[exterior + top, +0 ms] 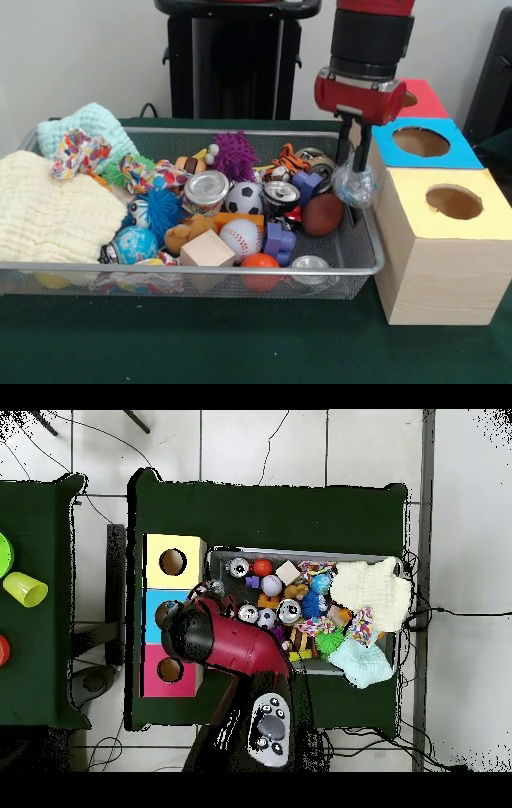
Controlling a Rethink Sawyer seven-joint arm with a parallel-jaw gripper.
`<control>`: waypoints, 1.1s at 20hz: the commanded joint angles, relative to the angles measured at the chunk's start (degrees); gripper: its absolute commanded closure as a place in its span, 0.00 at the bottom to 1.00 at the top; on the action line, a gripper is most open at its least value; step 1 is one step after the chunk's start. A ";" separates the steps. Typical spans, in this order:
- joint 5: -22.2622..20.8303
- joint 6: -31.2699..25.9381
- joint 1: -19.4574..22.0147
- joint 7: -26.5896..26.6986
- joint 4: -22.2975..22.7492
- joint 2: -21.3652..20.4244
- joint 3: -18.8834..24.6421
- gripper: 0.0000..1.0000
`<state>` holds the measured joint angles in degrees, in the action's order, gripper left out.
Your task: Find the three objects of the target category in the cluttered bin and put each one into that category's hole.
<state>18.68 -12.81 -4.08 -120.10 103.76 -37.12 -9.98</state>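
Gripper (357, 178) fingers hang down from the red wrist and pinch a small crumpled clear bottle (354, 186) between them, so the pincer is narrowed onto that object, held at its upper part with most of the creased body drooping below the tips. In the front view the bottle hangs level with the right-hand rim of the bin (373, 240), close to it, and whether it has cleared the mesh wall sideways I cannot tell. That is the first risk: a low carry towards the boxes could catch the dangling body on the rim and drag it out of a hold that looks shallow on slippery, dented plastic. Just beside the pincer, inside the bin, lie a brown football (322, 214), a purple block (306, 186) and an opened can (281, 197); a dropped bottle would fall back among them or slip between bin and boxes. Next out stands the yellow-topped box (436, 240), nearest the bin edge in the front view, and its hole is the wrong one, so an early release would misplace the bottle. Beyond it is the blue-topped box with the hole (421, 142) that I judge to be the target, still well short of directly beneath the bottle. The overhead view hides the pincer under the arm (225, 639), so alignment cannot be checked there.
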 commanded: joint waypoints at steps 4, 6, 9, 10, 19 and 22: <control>0.41 -16.10 -4.63 -11.21 1.50 -7.54 -2.43 1.00; 0.48 -16.01 -4.09 -10.60 1.73 -7.70 -2.34 1.00; 0.40 -16.40 -4.03 -10.24 1.90 -8.01 -2.46 1.00; 0.18 -17.20 -4.44 -10.44 1.52 -8.19 -3.02 1.00; 0.08 -20.65 -7.01 -11.99 0.96 -10.21 -5.05 1.00; 0.42 -20.83 -8.25 -12.68 1.70 -10.93 -5.45 1.00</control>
<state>18.52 -26.42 -10.97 -120.10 103.86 -46.82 -15.55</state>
